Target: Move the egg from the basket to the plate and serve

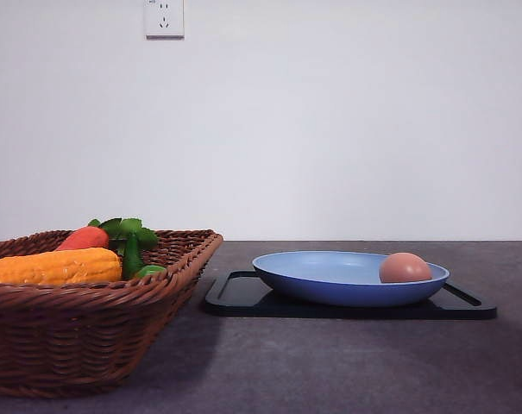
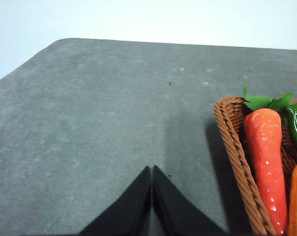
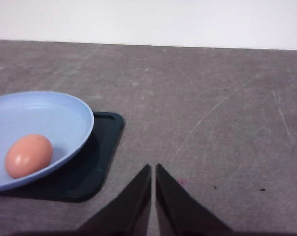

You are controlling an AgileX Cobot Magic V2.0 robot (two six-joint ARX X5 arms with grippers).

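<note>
The brown-pink egg [image 1: 405, 268] lies in the right part of the light blue plate [image 1: 330, 274], which rests on a flat black tray [image 1: 235, 295]. The right wrist view shows the same egg [image 3: 28, 156] in the plate [image 3: 45, 115]. The dark wicker basket [image 1: 79, 332] stands at the left of the table and holds a corn cob and a carrot. My left gripper [image 2: 151, 169] is shut over bare table, beside the basket's corner [image 2: 231, 142]. My right gripper [image 3: 152, 167] is shut over bare table, off the tray's corner [image 3: 106, 135].
In the basket lie an orange corn cob [image 1: 53, 266], a red-orange carrot [image 1: 82, 238] with green leaves, and a green pepper [image 1: 132, 256]. The dark grey table [image 1: 347, 362] runs back to a white wall with a socket [image 1: 164, 18].
</note>
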